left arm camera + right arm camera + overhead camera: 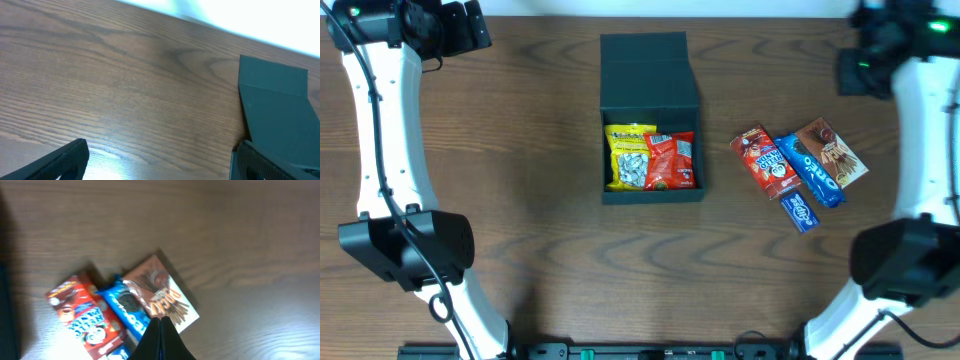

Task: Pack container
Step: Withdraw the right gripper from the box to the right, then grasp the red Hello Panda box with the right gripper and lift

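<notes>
Right end effector (160,324); container (652,195) flap (644,62) rearward

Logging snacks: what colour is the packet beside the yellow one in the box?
Red packet; overhead view.

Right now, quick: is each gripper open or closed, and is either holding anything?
Left gripper: open, empty.
Right gripper: closed, nothing held.

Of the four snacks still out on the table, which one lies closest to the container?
The red packet, leftmost of the cluster. The blue Oreo pack, brown box and small blue packet lie farther from the container.
</notes>
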{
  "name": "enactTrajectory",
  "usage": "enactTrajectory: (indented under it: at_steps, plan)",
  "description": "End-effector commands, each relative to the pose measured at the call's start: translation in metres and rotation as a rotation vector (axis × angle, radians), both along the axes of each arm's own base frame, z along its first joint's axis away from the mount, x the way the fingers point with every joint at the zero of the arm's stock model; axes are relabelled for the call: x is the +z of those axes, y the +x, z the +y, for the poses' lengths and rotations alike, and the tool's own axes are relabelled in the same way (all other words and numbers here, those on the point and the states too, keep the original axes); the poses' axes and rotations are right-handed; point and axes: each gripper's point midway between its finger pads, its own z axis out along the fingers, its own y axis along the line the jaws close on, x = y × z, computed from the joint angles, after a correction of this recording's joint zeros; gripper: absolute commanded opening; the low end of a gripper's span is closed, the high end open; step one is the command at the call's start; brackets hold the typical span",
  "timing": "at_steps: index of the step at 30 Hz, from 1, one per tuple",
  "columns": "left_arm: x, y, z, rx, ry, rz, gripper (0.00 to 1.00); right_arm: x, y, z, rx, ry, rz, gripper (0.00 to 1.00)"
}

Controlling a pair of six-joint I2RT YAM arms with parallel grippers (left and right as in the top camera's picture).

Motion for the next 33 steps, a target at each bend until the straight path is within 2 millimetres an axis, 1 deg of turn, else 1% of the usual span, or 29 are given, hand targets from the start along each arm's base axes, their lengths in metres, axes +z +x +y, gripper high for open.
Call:
enactTrajectory:
  at_steps: [1, 2, 3, 5, 7, 10, 11, 12, 13, 14, 15, 17, 19, 21, 22, 24, 28, 33]
  plan:
    - [-0.006, 0.003, 0.003, -0.011, 0.006, 0.010, 0.95, -0.027, -0.015, -0.013, -0.008, 0.156, 0.025, 0.02]
    - [-0.006, 0.003, 0.003, -0.011, 0.006, 0.009, 0.95, -0.039, -0.020, -0.019, -0.026, 0.168, 0.043, 0.02]
    - [-0.006, 0.004, 0.003, -0.011, 0.006, 0.006, 0.95, -0.058, -0.028, -0.026, -0.049, 0.175, 0.077, 0.02]
    - [-0.004, 0.005, 0.003, -0.011, 0.008, -0.001, 0.95, -0.077, -0.033, -0.027, -0.057, 0.171, 0.109, 0.02]
    - [-0.004, 0.006, 0.003, -0.011, 0.008, -0.008, 0.95, -0.089, -0.034, -0.021, -0.067, 0.179, 0.121, 0.02]
    - [-0.003, 0.008, 0.003, -0.011, 0.009, -0.014, 0.95, -0.100, -0.034, 0.007, -0.027, 0.190, 0.154, 0.01]
    - [-0.002, 0.008, 0.003, -0.011, 0.010, -0.016, 0.95, -0.104, -0.033, 0.021, 0.005, 0.189, 0.165, 0.02]
    - [-0.002, 0.009, 0.003, -0.011, 0.010, -0.019, 0.95, -0.106, -0.032, 0.031, 0.029, 0.188, 0.171, 0.02]
    - [-0.002, 0.009, 0.003, -0.011, 0.010, -0.019, 0.95, -0.109, -0.030, 0.042, 0.056, 0.185, 0.171, 0.06]
    - [-0.002, 0.009, 0.003, -0.011, 0.011, -0.020, 0.95, -0.112, -0.028, 0.050, 0.077, 0.183, 0.171, 0.15]
    - [-0.002, 0.009, 0.003, -0.011, 0.010, -0.019, 0.95, -0.115, -0.026, 0.060, 0.102, 0.180, 0.171, 0.33]
    - [-0.002, 0.009, 0.003, -0.011, 0.010, -0.019, 0.95, -0.121, -0.023, 0.081, 0.152, 0.176, 0.177, 0.54]
    - [-0.002, 0.009, 0.003, -0.011, 0.010, -0.019, 0.95, -0.127, -0.021, 0.101, 0.245, 0.158, 0.188, 0.73]
    - [-0.002, 0.009, 0.003, -0.011, 0.010, -0.019, 0.95, -0.133, -0.020, 0.113, 0.310, 0.141, 0.201, 0.88]
    - [-0.002, 0.009, 0.003, -0.011, 0.010, -0.019, 0.95, -0.137, -0.021, 0.118, 0.334, 0.127, 0.212, 0.93]
    - [-0.002, 0.008, 0.003, -0.011, 0.010, -0.018, 0.95, -0.144, -0.022, 0.122, 0.353, 0.093, 0.238, 0.99]
    - [-0.002, 0.008, 0.003, -0.011, 0.010, -0.018, 0.95, -0.161, -0.027, 0.128, 0.411, 0.063, 0.289, 0.99]
    - [-0.002, 0.009, 0.003, -0.011, 0.010, -0.019, 0.95, -0.175, -0.035, 0.132, 0.455, 0.058, 0.343, 0.99]
